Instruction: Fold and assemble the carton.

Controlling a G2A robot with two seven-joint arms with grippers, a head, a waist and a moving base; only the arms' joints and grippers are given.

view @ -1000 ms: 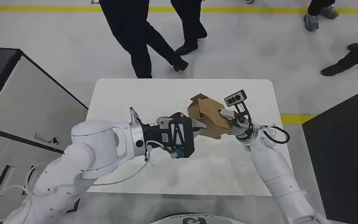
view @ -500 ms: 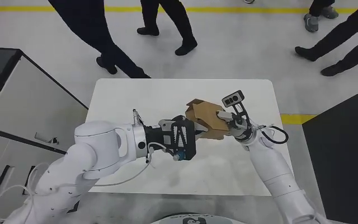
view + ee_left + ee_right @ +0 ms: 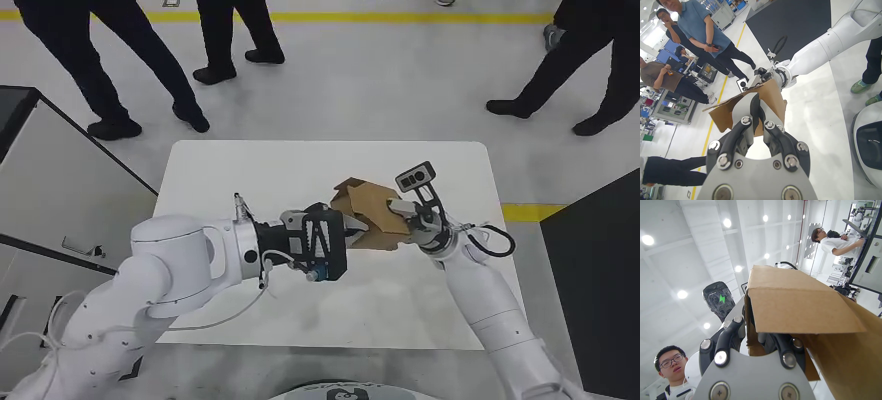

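Observation:
A brown carton (image 3: pixel 368 208) is held above the middle right of the white table (image 3: pixel 230 170), between both arms. My left gripper (image 3: pixel 352 232) comes in from the left and is shut on the carton's near edge; in the left wrist view its black pads (image 3: pixel 755 108) pinch a carton (image 3: pixel 772 94) panel. My right gripper (image 3: pixel 398 213) holds the opposite side. In the right wrist view a wall of the carton (image 3: pixel 800 306) runs down between the fingers (image 3: pixel 738 321), with a flap folded over above them. The carton's inside is hidden.
Bare tabletop lies to the left (image 3: pixel 210 180) and along the front edge (image 3: pixel 400 320). A light grey cabinet (image 3: pixel 30 150) with black edges stands off the table's left side. A black panel (image 3: pixel 600 270) stands off the right side.
The carton has barely moved, and its flaps look much the same. Both grippers kept their hold and barely moved.

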